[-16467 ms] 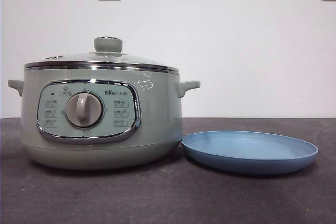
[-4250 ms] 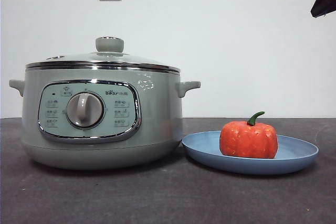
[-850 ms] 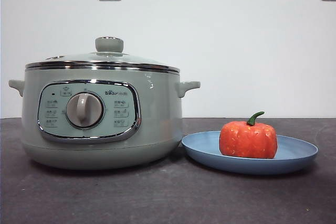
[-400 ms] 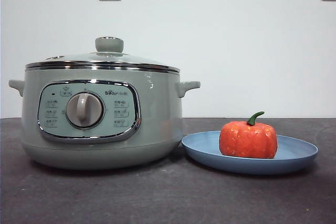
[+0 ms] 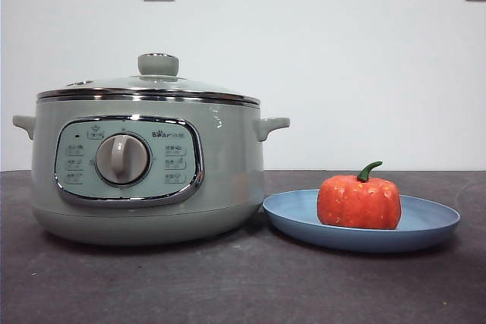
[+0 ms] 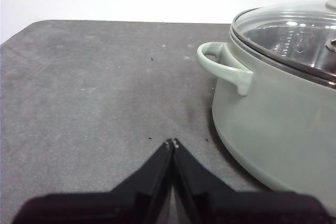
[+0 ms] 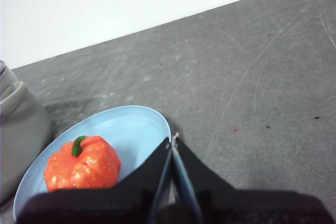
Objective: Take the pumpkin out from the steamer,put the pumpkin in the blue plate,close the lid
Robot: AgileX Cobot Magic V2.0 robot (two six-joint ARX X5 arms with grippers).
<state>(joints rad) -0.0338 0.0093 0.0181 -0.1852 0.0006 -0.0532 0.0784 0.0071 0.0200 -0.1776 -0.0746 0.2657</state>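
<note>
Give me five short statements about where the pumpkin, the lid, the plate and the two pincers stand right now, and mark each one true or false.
1. The pumpkin sits on the blue plate. True.
2. The lid is off the steamer and lies on the table. False: it rests on the steamer's rim, closing it.
3. The left pincer is shut and holds nothing. True.
4. The right pincer grips the pumpkin. False: it is shut and empty, apart from the pumpkin, above the plate's edge.
5. The blue plate is stacked on top of the steamer. False: it lies on the table beside the steamer.
</note>
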